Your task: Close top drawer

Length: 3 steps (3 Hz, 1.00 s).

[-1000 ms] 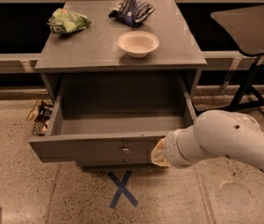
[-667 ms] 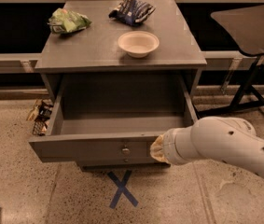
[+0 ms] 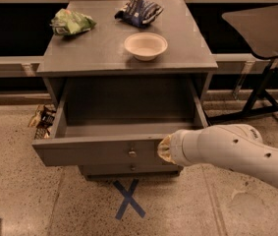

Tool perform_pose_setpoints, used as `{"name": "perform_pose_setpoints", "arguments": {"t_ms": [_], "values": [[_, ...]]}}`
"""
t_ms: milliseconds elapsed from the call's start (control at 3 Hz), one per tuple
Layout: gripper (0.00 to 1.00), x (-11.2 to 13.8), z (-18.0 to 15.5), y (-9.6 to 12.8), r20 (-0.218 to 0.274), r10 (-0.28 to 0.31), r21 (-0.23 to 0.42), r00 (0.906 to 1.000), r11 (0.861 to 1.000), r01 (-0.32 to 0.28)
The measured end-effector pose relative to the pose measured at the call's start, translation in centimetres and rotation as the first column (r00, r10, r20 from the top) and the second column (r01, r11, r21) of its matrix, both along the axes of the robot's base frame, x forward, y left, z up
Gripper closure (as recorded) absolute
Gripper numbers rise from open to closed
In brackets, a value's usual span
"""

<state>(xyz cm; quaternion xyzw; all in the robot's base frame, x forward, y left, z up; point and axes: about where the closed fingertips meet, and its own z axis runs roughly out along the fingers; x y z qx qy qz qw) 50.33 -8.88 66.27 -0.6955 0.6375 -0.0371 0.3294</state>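
Observation:
The top drawer (image 3: pixel 89 152) of the grey cabinet stands pulled far out, its deep grey box open and holding nothing that shows. Its flat front has a small round metal knob (image 3: pixel 132 154) at the centre. My white arm reaches in from the right, and the gripper (image 3: pixel 164 150) is at the drawer front, just right of the knob and against the panel. The arm's end hides most of the gripper. A lower drawer front with a similar knob (image 3: pixel 132 168) shows just under the top one.
On the cabinet top (image 3: pixel 99 58) lie a white bowl (image 3: pixel 145 45), a green bag (image 3: pixel 69 22) and a dark blue bag (image 3: pixel 138 10). A black chair (image 3: pixel 266 38) stands at right. Snack packets (image 3: pixel 41 119) lie on the floor at left. A blue tape X (image 3: pixel 127 199) marks the floor in front.
The arm has moved a little toward the cabinet, pushing the drawer front. The drawer is a little less far out than before.

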Motion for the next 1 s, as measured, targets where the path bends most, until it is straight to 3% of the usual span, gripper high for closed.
{"name": "perform_pose_setpoints", "arguments": {"t_ms": [1000], "values": [[1.00, 7.2, -0.6, 0.2, 0.052, -0.027, -0.008, 0.9983, 1.000, 0.028]]}}
